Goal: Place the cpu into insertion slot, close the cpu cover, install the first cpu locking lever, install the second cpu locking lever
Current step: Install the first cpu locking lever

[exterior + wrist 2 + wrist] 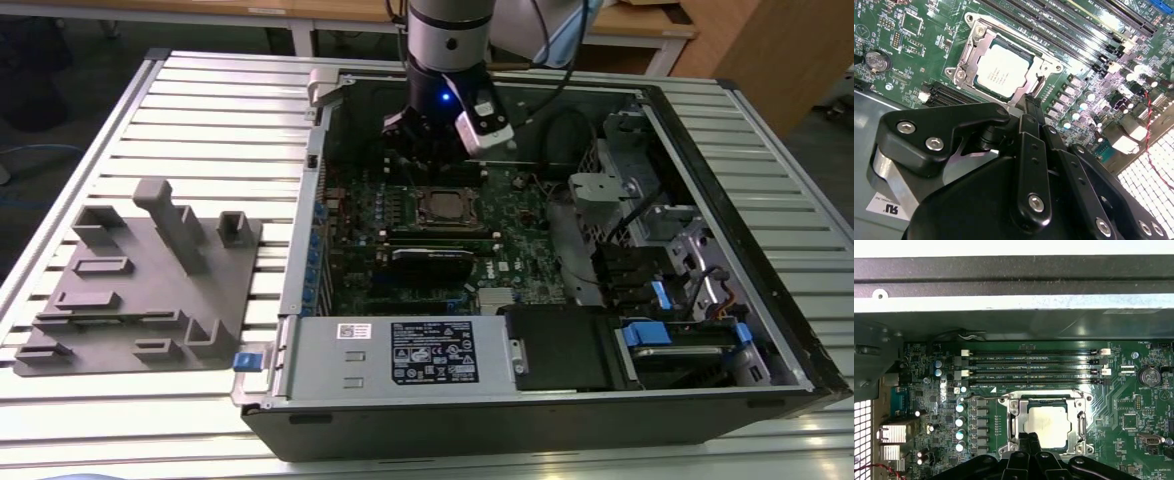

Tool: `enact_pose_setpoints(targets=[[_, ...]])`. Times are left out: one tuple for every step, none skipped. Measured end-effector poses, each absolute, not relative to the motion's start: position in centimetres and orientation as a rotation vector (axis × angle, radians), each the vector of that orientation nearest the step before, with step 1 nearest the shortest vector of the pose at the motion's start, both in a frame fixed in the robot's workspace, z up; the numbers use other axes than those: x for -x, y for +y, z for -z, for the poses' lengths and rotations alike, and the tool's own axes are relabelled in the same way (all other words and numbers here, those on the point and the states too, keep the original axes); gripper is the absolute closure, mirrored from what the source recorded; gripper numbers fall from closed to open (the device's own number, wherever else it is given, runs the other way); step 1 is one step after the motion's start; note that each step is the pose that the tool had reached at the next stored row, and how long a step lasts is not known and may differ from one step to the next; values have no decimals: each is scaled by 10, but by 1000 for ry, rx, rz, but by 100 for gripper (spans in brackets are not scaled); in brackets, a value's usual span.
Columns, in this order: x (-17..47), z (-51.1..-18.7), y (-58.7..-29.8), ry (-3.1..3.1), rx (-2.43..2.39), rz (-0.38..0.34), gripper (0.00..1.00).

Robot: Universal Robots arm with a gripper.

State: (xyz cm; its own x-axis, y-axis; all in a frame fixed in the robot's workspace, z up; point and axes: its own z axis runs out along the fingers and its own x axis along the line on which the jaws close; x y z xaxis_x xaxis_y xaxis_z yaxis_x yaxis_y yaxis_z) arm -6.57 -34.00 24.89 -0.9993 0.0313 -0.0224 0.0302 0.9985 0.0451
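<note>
The cpu (1001, 70) lies in the slot (422, 207) with the cover (1014, 422) down around it. The hand (1029, 439), fingers pressed narrow and holding nothing, hovers at the slot's edge, perhaps touching the cover.

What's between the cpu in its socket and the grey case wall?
Four long black memory slots run side by side between the cpu and the case wall, in the first wrist view.
</note>
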Motion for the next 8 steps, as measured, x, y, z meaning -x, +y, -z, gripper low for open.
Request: enact_pose_setpoints(targets=[[66,-250,-340,3117,-48,-70,89],[66,-251,-340,3117,-48,-70,89],[66,-252,-340,3117,-48,-70,89],[66,-253,-340,3117,-48,-70,89],[66,-253,-340,3117,-48,-70,89],[66,-253,-340,3117,-48,-71,89],[66,-253,-340,3117,-48,-71,89],[66,-253,-340,3117,-48,-71,89]])
